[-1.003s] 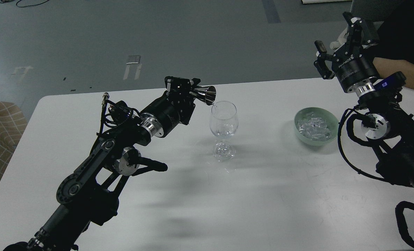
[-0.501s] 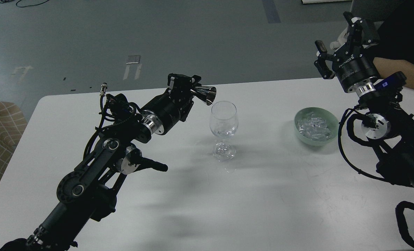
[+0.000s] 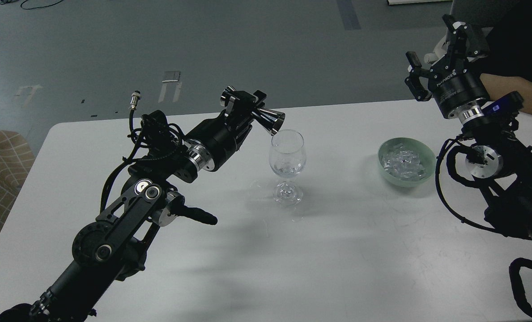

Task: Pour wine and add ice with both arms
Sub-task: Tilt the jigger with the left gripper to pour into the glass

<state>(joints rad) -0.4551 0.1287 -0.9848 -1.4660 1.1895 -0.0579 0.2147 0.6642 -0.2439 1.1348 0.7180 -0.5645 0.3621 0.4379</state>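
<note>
While the wine [image 3: 285,170] pools thinly in the glass [image 3: 287,154] mid-desk, the left gripper [image 3: 248,106], clamped on the tilted jigger [image 3: 270,120], should keep its lip above the rim; the right gripper [image 3: 440,53] waits spread wide, empty, beyond the ice [image 3: 402,162] near the right edge.

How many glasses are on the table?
1. A single clear stemmed glass stands upright near the middle of the white table, just right of the left gripper and left of the green bowl.
</note>
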